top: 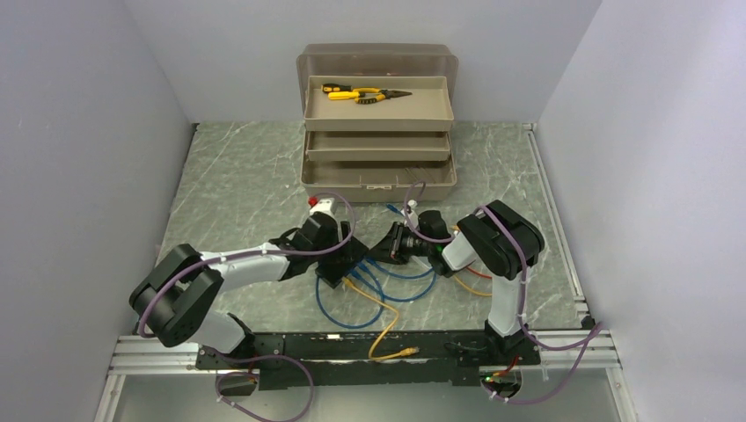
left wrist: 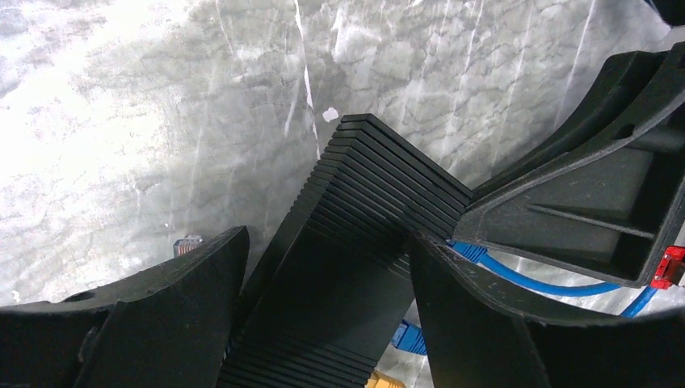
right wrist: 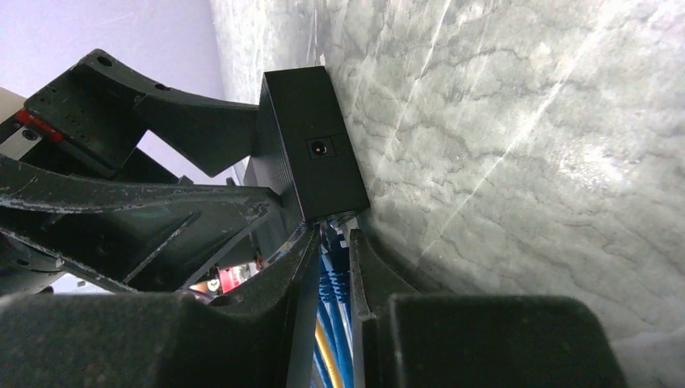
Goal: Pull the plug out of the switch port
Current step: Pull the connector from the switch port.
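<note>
Switch (right wrist: 311, 145) sits on the bench (right wrist: 525, 162), left pincer (left wrist: 327, 238) spread wide either side of it, right pincer (right wrist: 333, 234) pinching the blue cables (right wrist: 333, 291) right beside it.

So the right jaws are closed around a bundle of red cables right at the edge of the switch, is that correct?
Not quite: the cables are not red. The right wrist view shows the right gripper with its jaws closed around blue cables, a yellow one among them, right at the edge of the switch.
</note>
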Robot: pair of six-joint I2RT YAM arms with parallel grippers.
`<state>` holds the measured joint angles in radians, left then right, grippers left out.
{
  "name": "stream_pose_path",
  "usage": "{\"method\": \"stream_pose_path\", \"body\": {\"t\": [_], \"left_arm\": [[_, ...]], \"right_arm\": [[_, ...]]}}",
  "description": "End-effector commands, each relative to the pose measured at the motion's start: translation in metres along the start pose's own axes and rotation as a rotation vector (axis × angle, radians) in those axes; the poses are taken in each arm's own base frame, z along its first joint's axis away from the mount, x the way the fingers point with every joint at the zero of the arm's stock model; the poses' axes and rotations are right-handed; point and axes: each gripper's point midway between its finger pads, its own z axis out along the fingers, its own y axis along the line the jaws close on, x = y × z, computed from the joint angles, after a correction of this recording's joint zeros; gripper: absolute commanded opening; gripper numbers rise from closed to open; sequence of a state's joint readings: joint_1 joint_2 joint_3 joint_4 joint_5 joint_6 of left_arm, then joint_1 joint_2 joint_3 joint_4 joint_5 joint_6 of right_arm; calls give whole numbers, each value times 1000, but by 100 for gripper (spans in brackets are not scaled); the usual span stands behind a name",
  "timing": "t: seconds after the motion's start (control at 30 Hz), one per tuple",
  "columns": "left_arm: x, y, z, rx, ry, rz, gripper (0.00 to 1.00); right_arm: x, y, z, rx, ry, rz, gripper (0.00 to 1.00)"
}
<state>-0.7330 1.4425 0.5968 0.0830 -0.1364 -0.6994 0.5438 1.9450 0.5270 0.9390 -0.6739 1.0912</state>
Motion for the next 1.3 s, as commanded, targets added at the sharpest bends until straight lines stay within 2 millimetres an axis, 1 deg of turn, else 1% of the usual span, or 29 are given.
{"method": "stream_pose_path", "body": {"t": [0.0, 0.23, 0.47, 0.67, 0.93, 1.13, 1.27], "left_arm": [[22, 9, -7, -62, 108, 75, 81], [20, -10, -9, -39, 108, 161, 82], [22, -18, -10, -24, 123, 202, 81], [18, -29, -14, -9, 111, 237, 82], [21, -33, -13, -7, 124, 259, 82], [26, -34, -6, -23, 152, 295, 83], [30, -30, -2, -60, 178, 346, 84]], "right_arm": [[6, 6, 5, -20, 25, -28, 0], [6, 6, 4, -20, 19, -26, 0], [7, 5, 4, -24, 20, -20, 0], [7, 4, 4, -19, 19, -22, 0], [8, 4, 3, -21, 20, -22, 0], [8, 4, 3, -20, 21, -24, 0], [9, 3, 2, -16, 24, -23, 0]]}}
